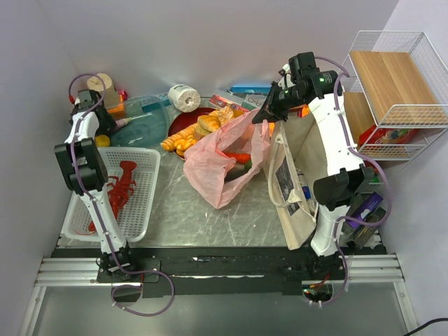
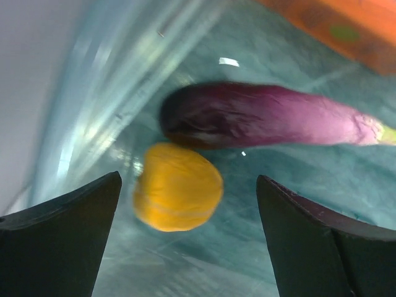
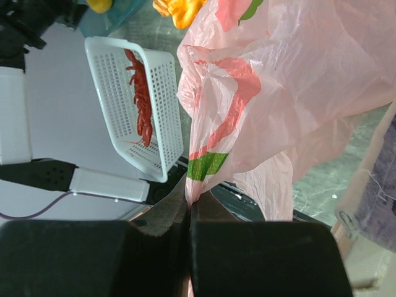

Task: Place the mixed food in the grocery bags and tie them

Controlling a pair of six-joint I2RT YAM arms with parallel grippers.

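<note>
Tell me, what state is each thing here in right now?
left gripper: open, above the lemon.
right gripper: shut on the pink bag.
pink bag: held up at its top, untied.
canvas tote: upright, mouth open.
lemon: loose in the teal tub.
eggplant: lying beside the lemon.

Left wrist view smeared; eggplant stem cut by right edge, orange thing unreadable. Items inside pink bag mostly veiled. Right wrist view crops tote.
</note>
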